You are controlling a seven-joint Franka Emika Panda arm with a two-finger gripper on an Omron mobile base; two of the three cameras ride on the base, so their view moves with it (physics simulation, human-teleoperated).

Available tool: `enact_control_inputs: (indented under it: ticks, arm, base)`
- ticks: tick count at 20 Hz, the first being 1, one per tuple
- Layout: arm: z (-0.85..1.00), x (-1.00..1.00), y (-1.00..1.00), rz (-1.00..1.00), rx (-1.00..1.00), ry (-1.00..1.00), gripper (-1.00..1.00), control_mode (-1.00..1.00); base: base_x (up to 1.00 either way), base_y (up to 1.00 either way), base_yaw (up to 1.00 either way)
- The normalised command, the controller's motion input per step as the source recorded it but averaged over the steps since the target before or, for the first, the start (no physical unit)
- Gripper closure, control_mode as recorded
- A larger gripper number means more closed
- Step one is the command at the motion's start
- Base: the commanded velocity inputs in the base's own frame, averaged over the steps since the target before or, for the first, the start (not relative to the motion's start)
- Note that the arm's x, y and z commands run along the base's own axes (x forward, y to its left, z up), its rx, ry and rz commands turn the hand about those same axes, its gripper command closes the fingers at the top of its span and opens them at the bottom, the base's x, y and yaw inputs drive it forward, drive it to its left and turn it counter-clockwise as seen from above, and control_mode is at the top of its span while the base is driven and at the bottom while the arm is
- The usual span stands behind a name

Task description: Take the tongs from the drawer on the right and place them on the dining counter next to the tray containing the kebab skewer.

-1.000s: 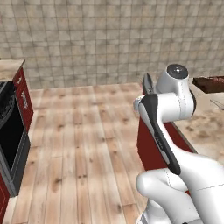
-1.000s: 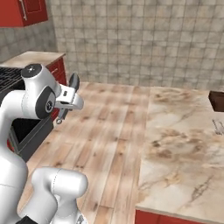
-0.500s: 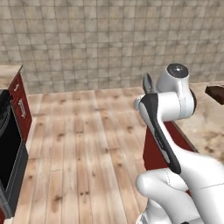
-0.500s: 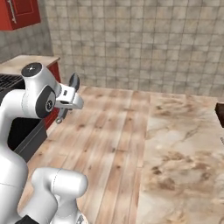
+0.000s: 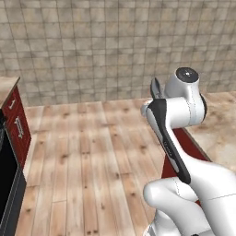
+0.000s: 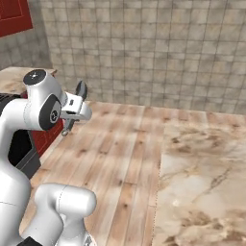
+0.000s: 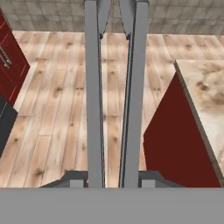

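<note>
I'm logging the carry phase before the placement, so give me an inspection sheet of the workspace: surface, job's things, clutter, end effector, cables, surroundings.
Surface: dining counter, beige veined marble top over a red base, bare where it shows.
Job's things: tongs, two long grey arms running side by side up the hand view, held above the wooden floor; their tip also pokes up beside the wrist in the left base view. Tray and kebab skewer: nothing seen.
Clutter: nothing seen.
End effector: end effector shut on the tongs, raised beside the counter's edge.
Cables: nothing seen.
Surroundings: wooden plank floor, tiled wall, red cabinet at left.
</note>
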Motion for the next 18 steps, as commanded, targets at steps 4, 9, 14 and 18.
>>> enact_control_inputs:
  ticks: [4, 9, 14, 18]
  arm:
    - [0.00, 0.00, 0.00, 0.00, 0.00, 0.00, 1.00, 1.00]
    - [0.00, 0.00, 0.00, 0.00, 0.00, 0.00, 1.00, 1.00]
    - [0.00, 0.00, 0.00, 0.00, 0.00, 0.00, 1.00, 1.00]
    - [0.00, 0.00, 0.00, 0.00, 0.00, 0.00, 1.00, 1.00]
  base:
    - [0.84, 0.23, 0.00]
    - [0.88, 0.22, 0.00]
    - [0.90, 0.18, -0.01]
    - [0.88, 0.14, -0.04]
